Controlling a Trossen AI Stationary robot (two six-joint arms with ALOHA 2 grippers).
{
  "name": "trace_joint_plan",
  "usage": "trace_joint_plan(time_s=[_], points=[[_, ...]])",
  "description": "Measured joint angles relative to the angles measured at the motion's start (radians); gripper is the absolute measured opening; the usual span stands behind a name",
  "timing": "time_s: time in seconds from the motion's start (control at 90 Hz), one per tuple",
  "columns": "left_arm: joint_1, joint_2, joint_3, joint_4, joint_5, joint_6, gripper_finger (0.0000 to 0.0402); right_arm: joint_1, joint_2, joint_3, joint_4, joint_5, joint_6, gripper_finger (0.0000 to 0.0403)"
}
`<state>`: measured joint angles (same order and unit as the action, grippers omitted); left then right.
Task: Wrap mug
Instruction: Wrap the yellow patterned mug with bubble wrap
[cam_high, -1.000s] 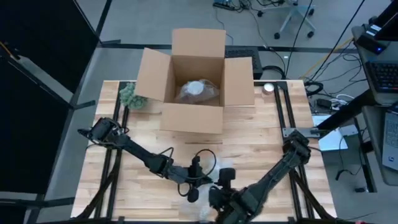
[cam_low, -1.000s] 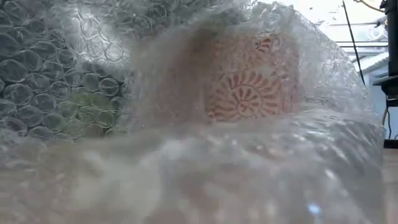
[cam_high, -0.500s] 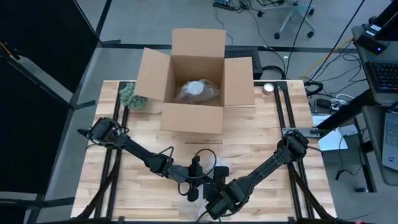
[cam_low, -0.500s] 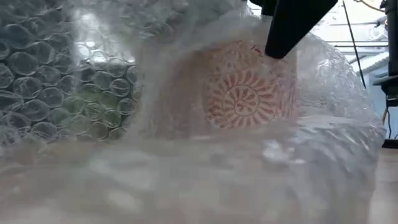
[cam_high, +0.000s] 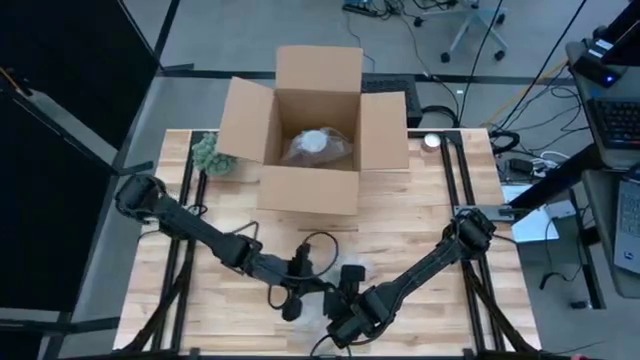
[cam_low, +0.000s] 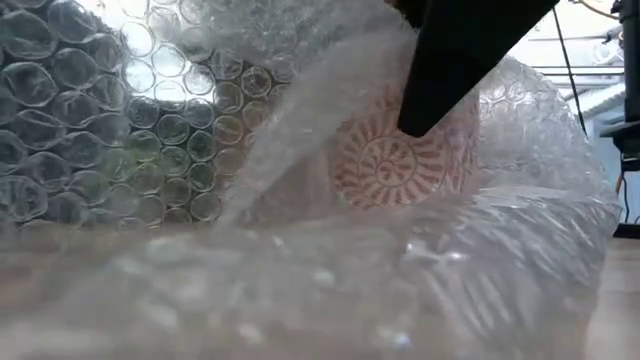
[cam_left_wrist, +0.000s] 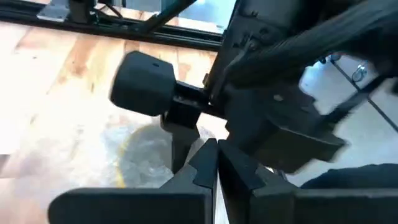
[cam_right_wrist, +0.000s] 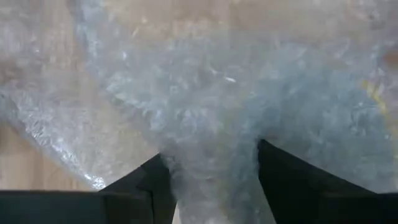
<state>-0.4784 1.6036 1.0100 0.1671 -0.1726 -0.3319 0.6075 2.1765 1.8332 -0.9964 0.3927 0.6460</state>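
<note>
Your mug (cam_low: 400, 150), patterned in red and white, sits at the table's near edge inside a loose mound of bubble wrap (cam_low: 300, 260). Your right gripper (cam_right_wrist: 211, 180) is on it, its 2 fingers spread with wrap bunched between them. Your left gripper (cam_left_wrist: 216, 168) is just beside it, fingers pressed together on nothing visible. Behind stands an open cardboard box (cam_high: 310, 190).
</note>
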Motion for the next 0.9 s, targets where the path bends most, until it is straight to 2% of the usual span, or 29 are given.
trace_joint_plan(time_s=[0.189, 0.378, 0.9], points=[[-0.023, -0.117, 0.0, -0.282, -0.043, -0.005, 0.0, 0.0, 0.0, 0.0, -0.002, 0.0, -0.002, 0.0183], [-0.028, -0.198, 0.0, -0.502, -0.045, -0.101, 0.0, 0.0, 0.0, 0.0, -0.002, -0.001, -0.003, 0.0183], [-0.035, -0.205, 0.0, -0.594, -0.037, -0.108, 0.0, 0.0, -0.002, 0.0, 0.002, -0.002, -0.011, 0.0183]])
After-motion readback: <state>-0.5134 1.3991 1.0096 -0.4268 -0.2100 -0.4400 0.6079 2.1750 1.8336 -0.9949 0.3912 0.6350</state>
